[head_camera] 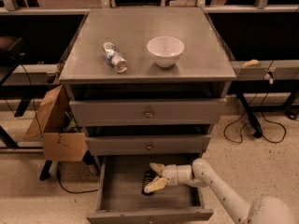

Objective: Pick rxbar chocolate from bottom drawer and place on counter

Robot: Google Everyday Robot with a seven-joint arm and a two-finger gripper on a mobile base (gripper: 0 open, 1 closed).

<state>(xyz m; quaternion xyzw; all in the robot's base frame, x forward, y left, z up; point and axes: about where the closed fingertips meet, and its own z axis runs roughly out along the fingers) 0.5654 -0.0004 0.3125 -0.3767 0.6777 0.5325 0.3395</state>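
Hovering in open bottom drawer (117, 190) with gripper (155, 177) spread right at rxbar chocolate (146, 186) lying flat on drawer floor, likely risking skidding off thin wrapper, shoving it aside, or dropping it short of desk (140, 27).
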